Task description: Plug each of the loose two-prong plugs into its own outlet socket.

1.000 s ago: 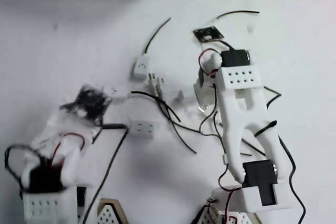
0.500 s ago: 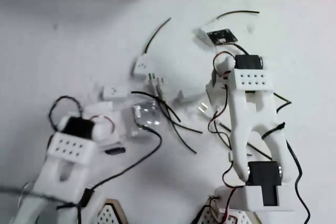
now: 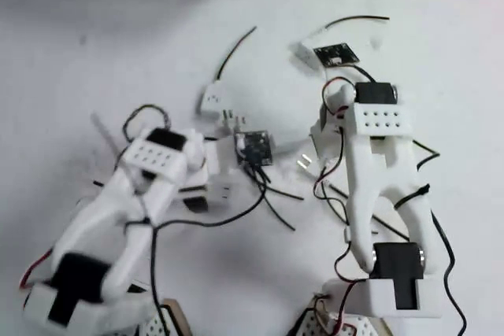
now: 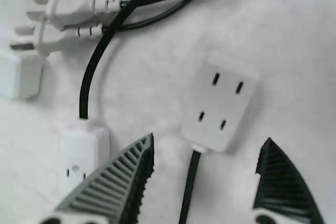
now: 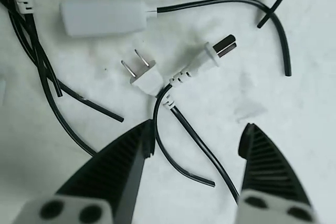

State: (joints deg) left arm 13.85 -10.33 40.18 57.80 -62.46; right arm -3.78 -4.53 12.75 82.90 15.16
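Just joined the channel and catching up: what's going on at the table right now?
Nothing visible is plugged in yet on the white table. The left tool hangs open over a four-slot outlet block, whose slots are all empty. The right tool hangs open above two loose two-prong plugs lying side by side. Neither tool holds anything.
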